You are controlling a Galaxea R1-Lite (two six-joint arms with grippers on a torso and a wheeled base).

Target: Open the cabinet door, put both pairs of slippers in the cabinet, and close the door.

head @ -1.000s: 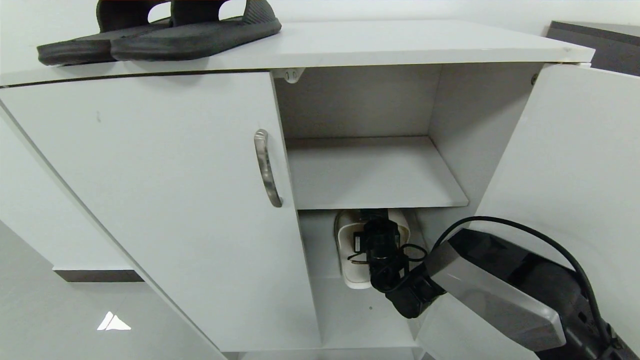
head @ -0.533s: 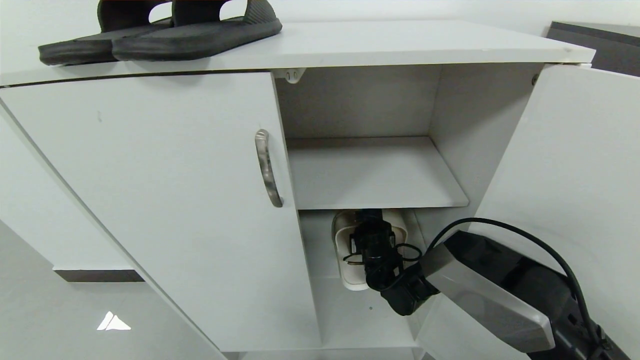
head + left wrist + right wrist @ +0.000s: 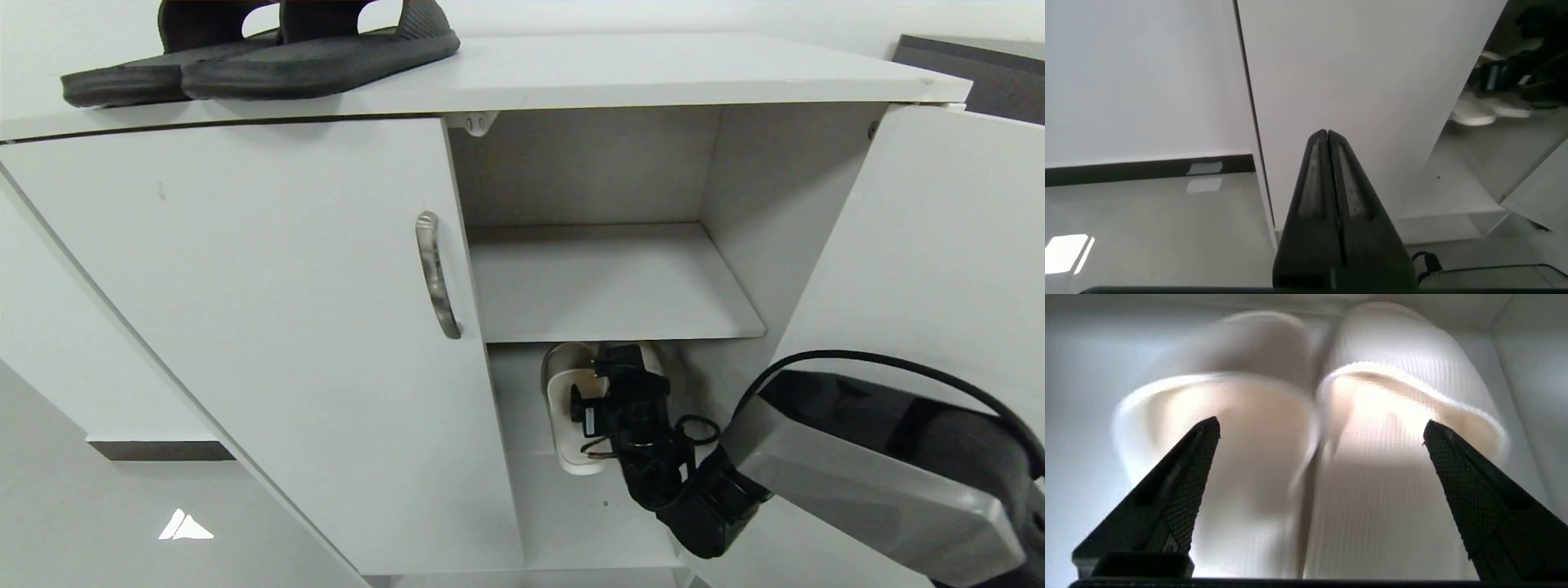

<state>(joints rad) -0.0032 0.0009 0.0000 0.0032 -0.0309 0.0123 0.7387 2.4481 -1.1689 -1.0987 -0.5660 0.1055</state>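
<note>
Backing the right tool straight out seems smart: fingers spread wide, holding nothing, white ribbed foam slippers sitting on the white wooden cabinet's bottom floor. Black rubber slippers wait on top.

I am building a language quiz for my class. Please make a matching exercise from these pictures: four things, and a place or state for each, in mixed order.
1. black slippers
2. white slippers
3. left door
4. right door

A. swung open
B. inside the cabinet, under the shelf
C. shut
D. on top of the cabinet

Pairs: 1-D, 2-B, 3-C, 4-A
</note>
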